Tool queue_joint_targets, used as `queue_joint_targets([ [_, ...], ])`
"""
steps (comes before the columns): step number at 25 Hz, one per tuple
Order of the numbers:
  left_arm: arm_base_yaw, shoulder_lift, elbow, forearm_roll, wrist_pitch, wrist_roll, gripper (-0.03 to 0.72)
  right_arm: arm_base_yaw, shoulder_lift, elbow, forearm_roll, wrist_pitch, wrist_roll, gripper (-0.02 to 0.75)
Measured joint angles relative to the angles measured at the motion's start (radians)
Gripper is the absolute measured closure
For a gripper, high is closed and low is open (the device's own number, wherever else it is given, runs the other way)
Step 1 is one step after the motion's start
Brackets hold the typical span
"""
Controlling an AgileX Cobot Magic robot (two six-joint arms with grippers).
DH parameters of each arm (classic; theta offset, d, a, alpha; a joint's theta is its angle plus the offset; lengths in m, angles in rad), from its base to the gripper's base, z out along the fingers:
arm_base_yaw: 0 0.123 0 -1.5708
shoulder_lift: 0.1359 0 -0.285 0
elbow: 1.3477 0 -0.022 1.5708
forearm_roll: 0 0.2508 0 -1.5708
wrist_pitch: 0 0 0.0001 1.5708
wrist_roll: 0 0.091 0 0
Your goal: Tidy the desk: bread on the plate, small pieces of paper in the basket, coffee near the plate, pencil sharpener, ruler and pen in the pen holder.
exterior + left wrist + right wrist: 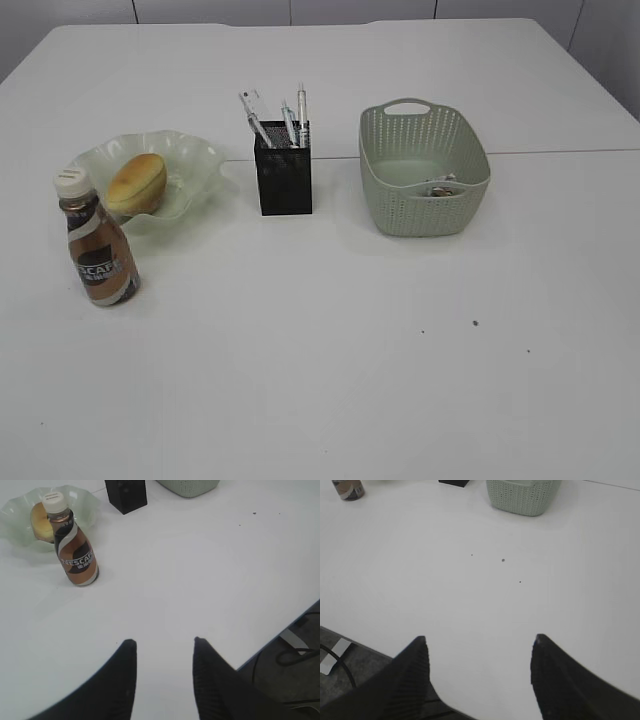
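The bread [136,182] is lying on the plate [190,150]; the Nescafé coffee bottle [97,245] is standing just beside its rim. Pens are standing in the pen holder [284,180]. Paper scraps [442,187] are lying in the basket [424,212]. The left claw [164,642] and right claw [478,639] are hovering partly open and empty over bare table [330,360] near its front edge.

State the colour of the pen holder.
Black mesh; the pen holder shows best in the exterior view.

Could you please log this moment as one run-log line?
bread on plate | coffee beside plate | pens in holder | both jaws open, empty
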Motion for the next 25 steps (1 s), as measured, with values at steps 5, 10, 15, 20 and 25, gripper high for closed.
queue_joint_targets([
  [5,0.0,0.0,0.0,0.0,0.0,0.0,0.409,0.0,0.0,0.0,0.003,-0.002,-0.002,0.267],
  [10,0.099,0.0,0.0,0.0,0.0,0.0,0.409,-0.04,0.0,0.0,0.003,-0.004,-0.002,0.267],
  [15,0.287,0.0,0.0,0.0,0.0,0.0,0.409,-0.202,0.0,0.0,0.003,-0.004,-0.002,0.267],
  [20,0.435,0.0,0.0,0.0,0.0,0.0,0.411,-0.306,0.0,0.0,0.003,-0.004,-0.002,0.267],
  [25,0.485,0.0,0.0,0.0,0.0,0.0,0.411,-0.346,0.0,0.0,0.003,-0.004,-0.002,0.267],
])
